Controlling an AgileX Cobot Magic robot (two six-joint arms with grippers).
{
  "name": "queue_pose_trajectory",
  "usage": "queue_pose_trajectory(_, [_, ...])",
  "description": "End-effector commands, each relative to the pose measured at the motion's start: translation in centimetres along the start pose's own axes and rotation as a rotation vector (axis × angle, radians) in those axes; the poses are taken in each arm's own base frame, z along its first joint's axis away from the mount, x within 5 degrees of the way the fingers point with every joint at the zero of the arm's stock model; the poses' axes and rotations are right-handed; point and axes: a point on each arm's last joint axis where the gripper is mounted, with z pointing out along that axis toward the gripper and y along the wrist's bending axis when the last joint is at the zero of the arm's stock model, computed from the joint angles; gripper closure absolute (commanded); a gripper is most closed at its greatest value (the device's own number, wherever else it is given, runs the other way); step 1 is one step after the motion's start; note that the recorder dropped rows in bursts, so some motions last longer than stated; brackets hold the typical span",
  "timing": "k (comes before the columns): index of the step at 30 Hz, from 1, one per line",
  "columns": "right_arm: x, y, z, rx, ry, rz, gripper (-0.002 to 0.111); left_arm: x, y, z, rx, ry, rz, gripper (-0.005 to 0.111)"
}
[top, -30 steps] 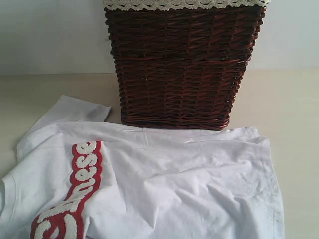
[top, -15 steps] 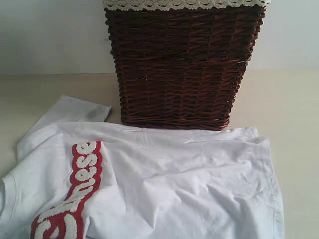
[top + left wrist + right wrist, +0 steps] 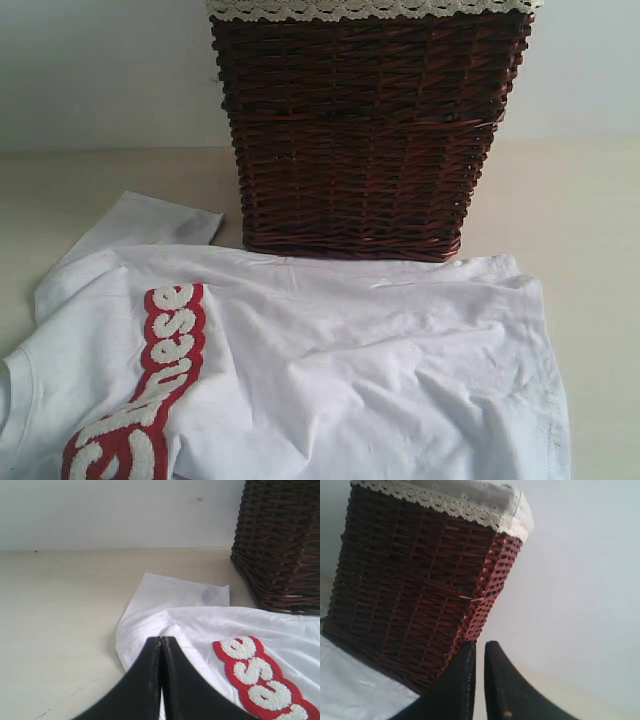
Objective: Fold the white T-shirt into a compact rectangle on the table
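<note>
The white T-shirt point(image 3: 350, 360) lies spread and rumpled on the cream table point(image 3: 590, 220), its far hem just in front of a dark brown wicker basket point(image 3: 360, 140) topped by a lace-trimmed liner point(image 3: 370, 8). One short sleeve point(image 3: 150, 220) sticks out flat toward the basket's left side, and the red-outlined white lettering point(image 3: 165, 360) runs down the left part of the cloth and out of the exterior view at the bottom. The left gripper point(image 3: 161, 640) has its two black fingers pressed together, their tips above a fold of the shirt near the sleeve (whether they touch the cloth cannot be told). The right gripper point(image 3: 479, 647) is raised and points at a corner of the basket, its fingers a narrow slit apart with nothing between them. Neither gripper shows in the exterior view. A pale wall point(image 3: 100, 70) stands behind the table.
</note>
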Motion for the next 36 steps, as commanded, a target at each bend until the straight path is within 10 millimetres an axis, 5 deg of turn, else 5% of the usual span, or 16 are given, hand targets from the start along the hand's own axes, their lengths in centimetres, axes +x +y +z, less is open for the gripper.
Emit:
queue_pose_trajectory(1, [-0.3, 0.0, -0.1, 0.006, -0.046, -0.066, 0.099, 0.0, -0.1, -0.1, 0.008, -0.004, 0.002, 0.107])
queue_pose_trajectory(7, [0.0, 0.1, 1.6, -0.027, 0.02, -0.178, 0.099, 0.0, -0.1, -0.1, 0.008, -0.004, 0.002, 0.107])
queue_pose_trajectory(18, [6.7, 2.4, 9.4, -0.343, 0.798, -0.139, 0.099, 0.0, -0.1, -0.1, 0.008, -0.004, 0.002, 0.107])
queue_pose_trajectory(25, [5.7, 2.1, 14.9, -0.298, 0.84, -0.017, 0.1, 0.0, -0.1, -0.1, 0.008, -0.004, 0.002, 0.107])
queue_pose_trajectory(30, [4.8, 1.8, 16.2, -0.343, 0.854, -0.09, 0.108, 0.0, -0.1, -0.1, 0.008, -0.004, 0.002, 0.107])
queue_pose_trajectory(36, [7.0, 2.6, 16.8, -0.545, 1.056, -0.257, 0.108, 0.0, -0.1, -0.1, 0.008, -0.004, 0.002, 0.107])
